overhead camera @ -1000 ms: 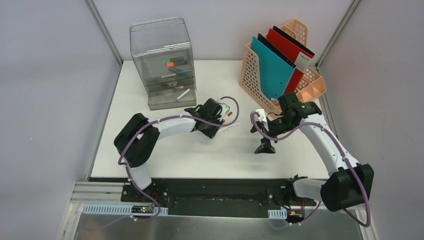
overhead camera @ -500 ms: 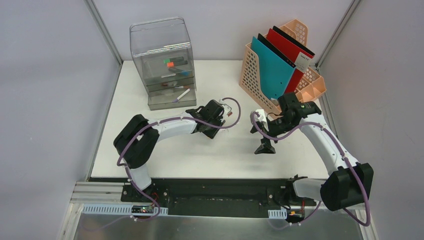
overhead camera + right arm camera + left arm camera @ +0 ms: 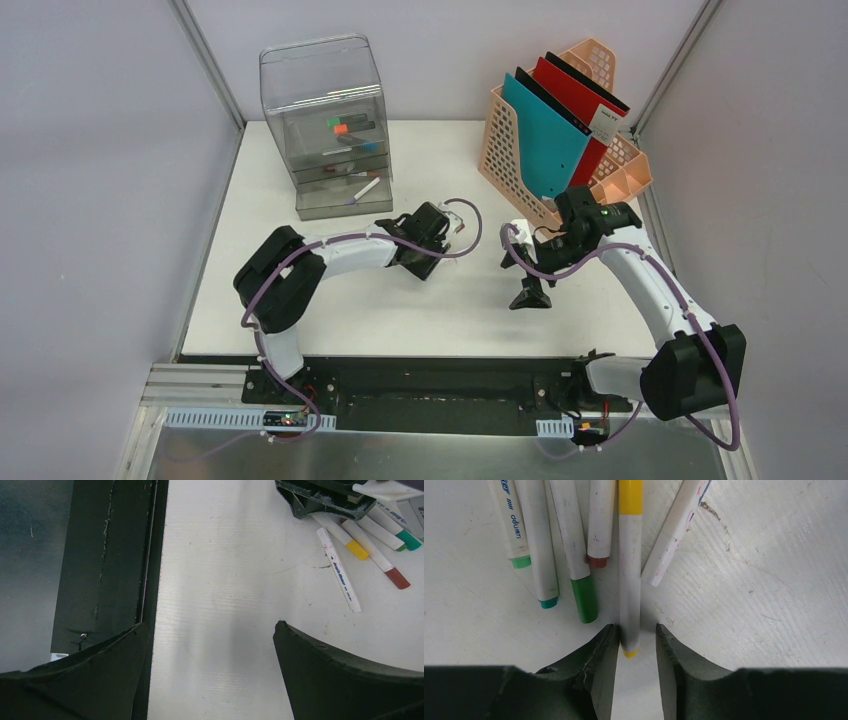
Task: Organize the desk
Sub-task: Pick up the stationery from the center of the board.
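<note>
White desk (image 3: 754,605) beneath left claw (image 3: 635,628), yellow marker (image 3: 630,570) between jaws

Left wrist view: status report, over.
Left gripper open astride white yellow-ended marker. Right gripper open, empty. Flat white desk cluttered. Green-tipped white marker close beside.

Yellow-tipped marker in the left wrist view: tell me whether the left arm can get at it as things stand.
Probably yes. The left gripper straddles the near end of the yellow-tipped marker, jaws apart, with nothing between them and it. The green-capped marker lies close beside one finger and might get nudged.
</note>
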Motion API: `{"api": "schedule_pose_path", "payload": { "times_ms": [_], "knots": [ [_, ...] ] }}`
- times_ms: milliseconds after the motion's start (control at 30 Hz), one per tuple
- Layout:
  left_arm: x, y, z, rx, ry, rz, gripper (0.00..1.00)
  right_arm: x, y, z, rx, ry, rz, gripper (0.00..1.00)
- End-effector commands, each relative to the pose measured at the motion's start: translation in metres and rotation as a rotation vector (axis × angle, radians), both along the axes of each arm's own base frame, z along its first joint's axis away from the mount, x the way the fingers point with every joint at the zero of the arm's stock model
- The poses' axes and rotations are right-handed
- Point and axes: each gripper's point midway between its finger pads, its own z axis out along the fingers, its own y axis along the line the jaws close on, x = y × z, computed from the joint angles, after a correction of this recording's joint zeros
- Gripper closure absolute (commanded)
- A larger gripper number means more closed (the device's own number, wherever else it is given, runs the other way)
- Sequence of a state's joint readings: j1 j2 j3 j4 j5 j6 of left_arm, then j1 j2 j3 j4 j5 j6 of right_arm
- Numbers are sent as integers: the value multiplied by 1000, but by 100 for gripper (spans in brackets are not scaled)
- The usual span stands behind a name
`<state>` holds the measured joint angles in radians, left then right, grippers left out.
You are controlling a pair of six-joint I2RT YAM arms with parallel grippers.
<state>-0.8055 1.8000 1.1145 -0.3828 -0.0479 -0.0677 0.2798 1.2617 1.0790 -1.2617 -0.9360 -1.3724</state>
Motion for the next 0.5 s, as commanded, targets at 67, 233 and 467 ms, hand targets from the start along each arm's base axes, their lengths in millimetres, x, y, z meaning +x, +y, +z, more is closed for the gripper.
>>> {"api": "schedule_pose_path", "payload": {
  "times_ms": [67,233,467],
  "knots": [
    [2,-7,-4,-1,7,8,67,4,5,12,44,-46,26,1],
    [0,-4,-6,3,12,18,81,3,6,12,51,-41,27,1],
    [-6,-5,9,-60,-21,45,100,2,10,12,75,8,28,2]
  ]
}}
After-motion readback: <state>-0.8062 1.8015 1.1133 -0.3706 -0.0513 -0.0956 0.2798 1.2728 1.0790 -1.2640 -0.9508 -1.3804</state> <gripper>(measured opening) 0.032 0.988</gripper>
